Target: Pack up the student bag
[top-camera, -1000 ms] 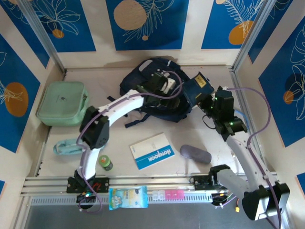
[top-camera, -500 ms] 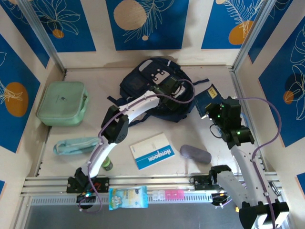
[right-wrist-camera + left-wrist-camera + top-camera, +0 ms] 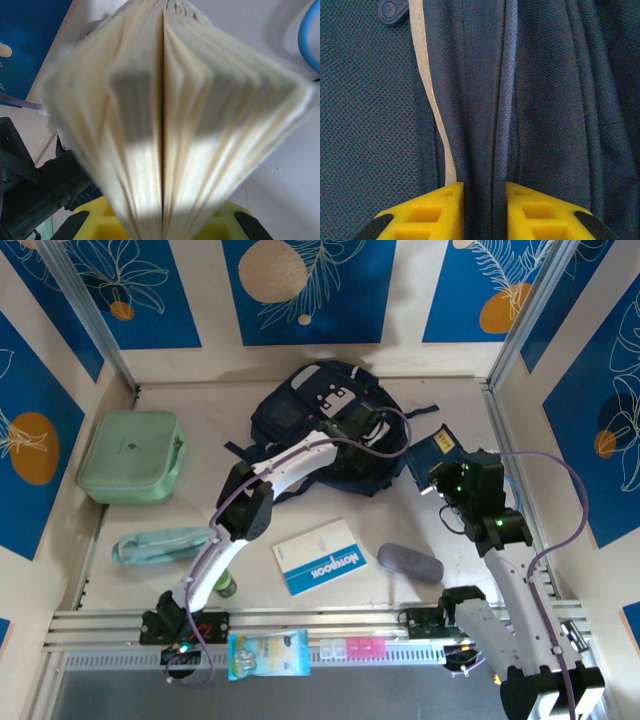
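At the far middle of the table [image 3: 400,520], we see the student bag [image 3: 300,415] lying flat, navy, with its white and grey patch facing up and black straps trailing toward us. The left gripper [image 3: 365,425] sits on the bag's right half. From the left wrist, the left gripper [image 3: 485,210] has its yellow fingers [image 3: 430,215] pressed in on either side of a raised fold of the bag [image 3: 560,100] that carries a zip line, so we read it as pinched on that fabric.

Well to the left of the bag lies the mint green case [image 3: 132,455]. Nearer us, a blue and white notebook [image 3: 320,557] rests tilted on the table.

Just right of the bag, the right gripper [image 3: 448,478] clamps a dark blue book [image 3: 432,445]. Through the right wrist camera, we see the book [image 3: 165,125] end on, its pages fanned out above the right gripper [image 3: 162,220].

A pale teal pouch [image 3: 160,543] lies at near left, and a grey case [image 3: 409,562] just right of the notebook. On the front rail sit a printed packet [image 3: 267,654] and a pink and white pill box [image 3: 350,648]. A small green jar [image 3: 225,585] stands beside the left arm.
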Tool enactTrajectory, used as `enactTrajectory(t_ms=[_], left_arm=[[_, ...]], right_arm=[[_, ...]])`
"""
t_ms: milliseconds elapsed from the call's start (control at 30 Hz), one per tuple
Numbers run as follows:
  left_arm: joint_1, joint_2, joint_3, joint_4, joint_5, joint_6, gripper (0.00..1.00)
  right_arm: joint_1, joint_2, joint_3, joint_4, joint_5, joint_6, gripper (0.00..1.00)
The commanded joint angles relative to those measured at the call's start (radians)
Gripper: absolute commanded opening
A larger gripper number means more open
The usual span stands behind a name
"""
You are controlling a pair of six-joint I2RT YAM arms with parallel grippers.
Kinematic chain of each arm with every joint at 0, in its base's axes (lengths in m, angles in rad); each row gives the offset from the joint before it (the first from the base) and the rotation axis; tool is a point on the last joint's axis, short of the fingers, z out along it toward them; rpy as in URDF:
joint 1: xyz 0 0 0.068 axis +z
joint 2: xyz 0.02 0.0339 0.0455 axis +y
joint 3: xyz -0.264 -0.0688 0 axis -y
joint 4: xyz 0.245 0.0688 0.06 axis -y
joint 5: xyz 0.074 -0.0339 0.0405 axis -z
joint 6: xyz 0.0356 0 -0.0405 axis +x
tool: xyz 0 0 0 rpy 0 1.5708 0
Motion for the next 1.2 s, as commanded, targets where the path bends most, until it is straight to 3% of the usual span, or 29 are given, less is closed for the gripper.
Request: enactTrajectory(t_ms=[0,133,400,633,733,933,1167], left_arm=[[0.036,-0.105,-0.002,-0.034,0.036,-0.022,0.17],[0.062,-0.243,-0.116,0.038,0.101,-0.057,0.01],[0.167,-0.511,-0.386,0.302,0.33,-0.223,0.0],[0.203,-0.582,-0.44,0.386,0.367,-0.269,0.0],[0.208,-0.586,-0.44,0.407,0.383,-0.285,0.0],[0.216,-0.588,-0.447,0.437,0.408,-0.337,0.0],[0.29,-0.591,-0.448,0.479,0.537,-0.463,0.0]], right_arm=[[-0.01,-0.029,0.004,0.039,-0.01,0.024,0.03],[-0.022,-0.037,0.014,0.027,-0.019,0.014,0.03],[-0.047,-0.055,0.023,0.033,-0.057,-0.006,0.03],[-0.015,0.0,-0.026,0.217,-0.276,-0.002,0.04],[0.036,0.063,-0.05,0.313,-0.317,0.046,0.04],[0.194,0.258,-0.023,0.446,-0.249,0.074,0.04],[0.258,0.504,0.082,0.641,-0.272,0.088,0.03]])
